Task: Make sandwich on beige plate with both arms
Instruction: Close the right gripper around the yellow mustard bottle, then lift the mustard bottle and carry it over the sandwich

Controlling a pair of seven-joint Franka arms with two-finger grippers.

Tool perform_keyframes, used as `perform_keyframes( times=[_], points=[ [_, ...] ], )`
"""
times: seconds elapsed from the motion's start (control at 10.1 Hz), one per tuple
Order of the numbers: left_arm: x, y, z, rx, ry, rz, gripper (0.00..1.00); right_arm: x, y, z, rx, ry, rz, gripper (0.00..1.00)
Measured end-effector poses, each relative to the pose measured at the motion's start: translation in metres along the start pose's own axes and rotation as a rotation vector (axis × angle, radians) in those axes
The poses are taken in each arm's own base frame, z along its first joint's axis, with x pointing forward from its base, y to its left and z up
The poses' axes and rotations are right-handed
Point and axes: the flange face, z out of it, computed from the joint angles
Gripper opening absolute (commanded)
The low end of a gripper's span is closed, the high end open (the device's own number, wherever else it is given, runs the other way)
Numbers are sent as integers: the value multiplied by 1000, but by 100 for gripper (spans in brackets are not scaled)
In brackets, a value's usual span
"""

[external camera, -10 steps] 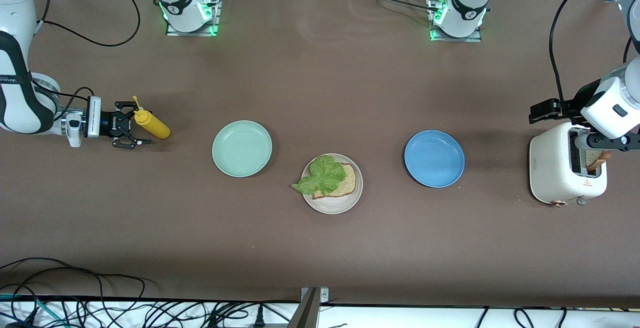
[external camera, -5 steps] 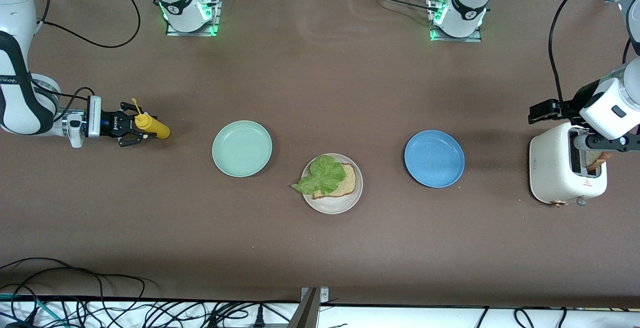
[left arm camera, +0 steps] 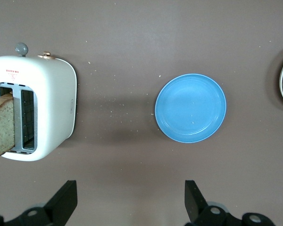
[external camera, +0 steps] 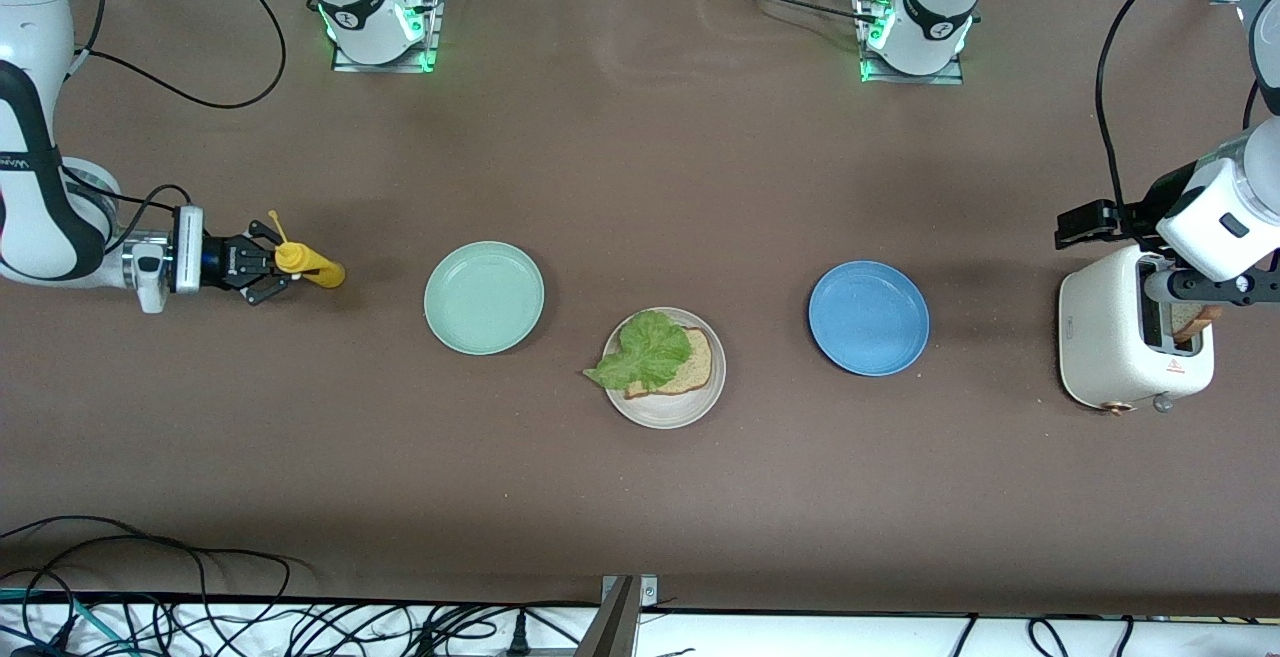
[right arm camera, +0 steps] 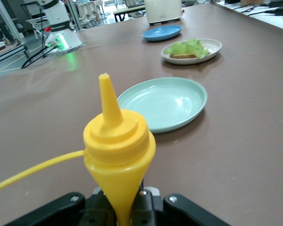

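I've got the right gripper point(external camera: 262, 265) down at the right arm's end of the table, fingers clamped on the neck of a yellow squeeze bottle point(external camera: 310, 264); in the right wrist view the bottle point(right arm camera: 118, 160) stands upright between the fingers with its pointed nozzle up and a thin yellow cap strap trailing off to the side. My left gripper point(left arm camera: 129, 205) hangs over the table at the left arm's end, fingers wide apart, holding nothing, beside the white toaster point(external camera: 1120, 342). One slice of brown bread point(left arm camera: 2, 123) sticks up out of a toaster slot, tilted a bit.

Beige plate point(external camera: 700, 399) sits mid-table, nearest the front camera of the three plates. On it lies one bread slice point(external camera: 697, 369) with the lettuce leaf point(external camera: 645, 350) on top, leaf hanging over the plate rim toward the right arm's end. No top slice on it, so the sandwich is only half built.

Mint-green plate point(external camera: 484, 297) lies between the bottle and the beige plate, a little farther from the front camera than the beige one. Blue plate point(external camera: 868, 317) lies between the beige plate and the toaster. All three plates are well apart from each other
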Motion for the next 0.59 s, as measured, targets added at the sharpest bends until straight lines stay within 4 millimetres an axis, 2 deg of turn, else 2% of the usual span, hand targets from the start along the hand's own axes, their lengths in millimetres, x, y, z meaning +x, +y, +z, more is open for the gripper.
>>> perform_keyframes(
  times=[0.3,0.59],
  points=[
    [0,0,0,0,0,0,100,89,41,-5,-2,-168,72,4],
    [0,0,0,0,0,0,100,192,68,18,-21,-402,183,4]
  ],
)
